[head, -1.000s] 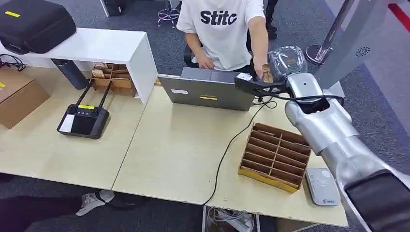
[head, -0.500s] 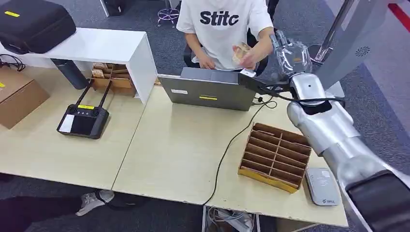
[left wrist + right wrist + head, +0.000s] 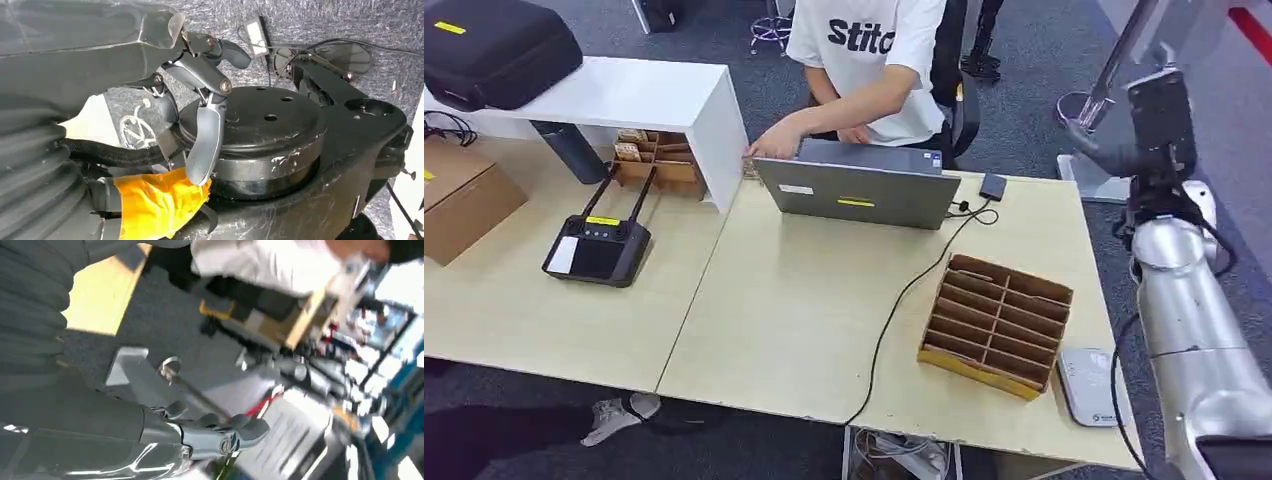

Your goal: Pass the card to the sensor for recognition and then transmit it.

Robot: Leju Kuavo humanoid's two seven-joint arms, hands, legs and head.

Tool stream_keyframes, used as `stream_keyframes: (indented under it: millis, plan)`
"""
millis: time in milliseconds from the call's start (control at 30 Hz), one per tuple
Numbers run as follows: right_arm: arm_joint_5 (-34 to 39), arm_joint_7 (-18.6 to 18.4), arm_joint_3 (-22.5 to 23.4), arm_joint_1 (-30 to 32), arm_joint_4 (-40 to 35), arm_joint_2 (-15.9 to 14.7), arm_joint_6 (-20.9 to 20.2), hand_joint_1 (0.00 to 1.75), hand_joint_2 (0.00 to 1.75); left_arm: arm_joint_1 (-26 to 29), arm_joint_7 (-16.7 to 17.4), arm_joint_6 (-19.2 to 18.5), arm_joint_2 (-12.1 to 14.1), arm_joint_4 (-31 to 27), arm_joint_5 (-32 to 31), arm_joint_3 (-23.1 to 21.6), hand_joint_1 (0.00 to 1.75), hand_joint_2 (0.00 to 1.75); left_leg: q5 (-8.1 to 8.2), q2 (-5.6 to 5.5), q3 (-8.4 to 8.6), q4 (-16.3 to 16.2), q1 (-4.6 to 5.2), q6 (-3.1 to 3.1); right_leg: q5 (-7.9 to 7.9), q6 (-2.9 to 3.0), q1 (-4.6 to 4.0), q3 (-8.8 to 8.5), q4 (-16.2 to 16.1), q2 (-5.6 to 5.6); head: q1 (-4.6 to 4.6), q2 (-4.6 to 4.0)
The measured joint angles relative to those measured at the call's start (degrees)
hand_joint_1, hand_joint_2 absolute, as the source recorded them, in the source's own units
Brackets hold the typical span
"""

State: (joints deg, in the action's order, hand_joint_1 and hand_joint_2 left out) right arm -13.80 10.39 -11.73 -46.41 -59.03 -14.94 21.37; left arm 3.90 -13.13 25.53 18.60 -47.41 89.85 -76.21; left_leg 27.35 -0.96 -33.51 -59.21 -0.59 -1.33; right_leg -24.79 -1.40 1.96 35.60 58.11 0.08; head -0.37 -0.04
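The grey card sensor (image 3: 1092, 385) lies flat at the table's front right corner, beside a brown slotted card box (image 3: 996, 322). My right arm (image 3: 1181, 300) stands raised past the table's right edge, beyond the sensor. In the right wrist view my right hand (image 3: 215, 432) holds nothing, its fingers stretched out over the carpet. My left hand (image 3: 200, 100) hangs low with loosely spread fingers and nothing in it. A person (image 3: 874, 60) behind the laptop reaches a hand (image 3: 774, 145) toward the white shelf. I cannot make out the card.
A grey laptop (image 3: 854, 185) stands at the table's far edge, its black cable (image 3: 904, 290) running forward across the top. A black remote controller (image 3: 596, 245) lies at the left. A white shelf (image 3: 634, 95) carries a black case (image 3: 494, 45). A metal stand (image 3: 1114, 70) rises at the right.
The person took the card from my right hand and moved their hand left toward the white shelf. My right arm swung away to the right, off the table.
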Motion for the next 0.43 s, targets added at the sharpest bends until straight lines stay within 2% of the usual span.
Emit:
stream_keyframes:
  millis: [67,200,300,367,433]
  plan:
    - [1.3,2.4,3.6,3.5,-2.1,-1.9,1.2,0.0,1.75,0.5,-0.3,0.6,0.0,-0.7,0.0,0.1,0.0,1.75,0.01,-0.19,-0.07,0.0,-0.01,0.02,-0.08,-0.11,0.0,-0.08,0.0,-0.2,0.04,0.0]
    - [0.9,3.1,7.7,7.8,-5.0,-3.5,1.5,0.0,1.75,0.8,-0.4,1.3,0.1,-2.1,0.1,0.2,0.0,1.75,0.15,0.17,0.03,0.0,0.0,0.03,-0.08,-0.11,0.03,0.02,0.0,0.17,0.0,0.0]
    - [1.4,5.7,10.8,12.6,-10.2,-4.2,4.8,0.0,1.75,1.0,-0.4,2.2,-0.2,-3.1,0.1,0.7,0.0,1.75,0.16,0.08,0.03,0.0,-0.04,0.05,-0.13,-0.12,-0.04,-0.03,0.0,0.06,0.0,0.0]
    - [4.6,8.1,14.3,19.7,-16.9,-4.3,5.5,0.0,1.75,1.5,-0.7,4.2,-0.1,-4.5,0.1,0.9,0.0,1.75,0.18,-0.26,0.08,0.0,-0.09,0.05,-0.33,-0.18,-0.11,-0.13,0.0,-0.25,-0.02,0.0]
    - [9.4,10.7,20.2,30.1,-26.9,-3.3,4.5,0.0,1.75,2.7,-1.4,6.9,0.0,-6.9,0.1,1.7,0.0,1.75,0.36,-0.81,0.04,0.0,-0.14,0.09,-0.63,-0.15,-0.14,-0.4,0.0,-0.85,0.02,0.0]
